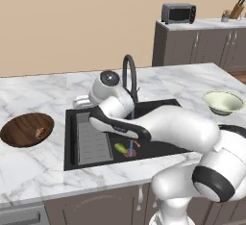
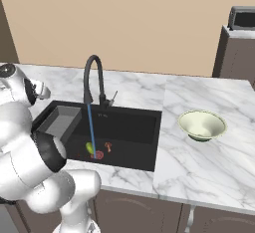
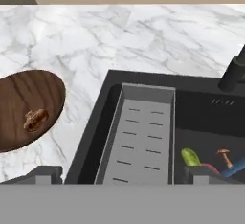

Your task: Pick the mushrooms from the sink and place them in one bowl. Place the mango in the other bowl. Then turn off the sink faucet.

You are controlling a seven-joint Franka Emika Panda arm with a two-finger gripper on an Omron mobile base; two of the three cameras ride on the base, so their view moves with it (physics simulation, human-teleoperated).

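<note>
One brown mushroom (image 3: 36, 119) lies in the dark wooden bowl (image 1: 19, 131) on the counter left of the sink (image 1: 158, 108). A second, reddish mushroom (image 3: 223, 155) and the yellow-green mango (image 1: 120, 148) lie on the basin floor by the red drain (image 2: 98, 155). A blue stream of water (image 2: 90, 125) runs from the black gooseneck faucet (image 1: 129, 75). The pale cream-green bowl (image 2: 201, 124) stands right of the sink. My gripper (image 3: 123, 175) is open and holds nothing. It hovers above the sink's left side, over the grey ribbed tray (image 3: 139, 137).
My white arm reaches across the front of the basin in the left base view. A toaster oven (image 1: 178, 13) and a knife block (image 1: 237, 9) sit on a far cabinet counter at the back right. Marble counter surrounds the sink.
</note>
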